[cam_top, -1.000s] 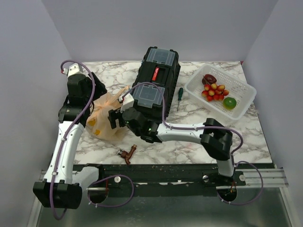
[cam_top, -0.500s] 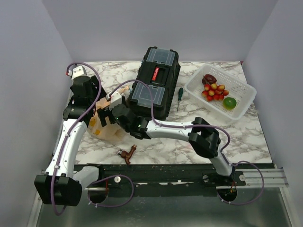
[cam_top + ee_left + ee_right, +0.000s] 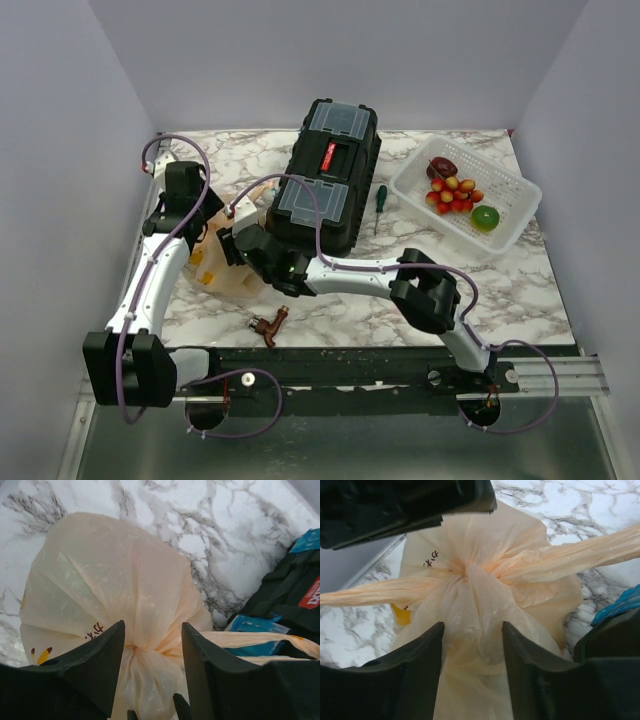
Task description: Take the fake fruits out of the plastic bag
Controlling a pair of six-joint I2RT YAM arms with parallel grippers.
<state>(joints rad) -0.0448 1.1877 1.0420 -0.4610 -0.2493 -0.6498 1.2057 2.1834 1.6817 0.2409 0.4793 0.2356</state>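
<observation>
The plastic bag (image 3: 232, 284) lies on the table's left side, its top knotted with two handles stretched sideways. It fills the left wrist view (image 3: 110, 580) and the right wrist view (image 3: 520, 580). My left gripper (image 3: 195, 232) stands over the knot, and bag film bunches between its fingers (image 3: 152, 645). My right gripper (image 3: 228, 246) meets it from the other side, with gathered film filling its gap (image 3: 472, 645). Yellow printed marks show on the bag. A dark purple fruit (image 3: 442, 167), the grape cluster (image 3: 453, 194) and a green fruit (image 3: 485, 217) lie in the basket.
A black toolbox (image 3: 325, 175) stands right behind the bag. A green-handled screwdriver (image 3: 379, 205) lies beside it. The white lattice basket (image 3: 507, 240) sits at the back right. A small brown fitting (image 3: 268, 324) lies near the front edge. Grey walls close in the table.
My right arm has reached left until its gripper is at the bag's top. My left gripper has moved down, and the bag now sits lower and flatter under both grippers.
</observation>
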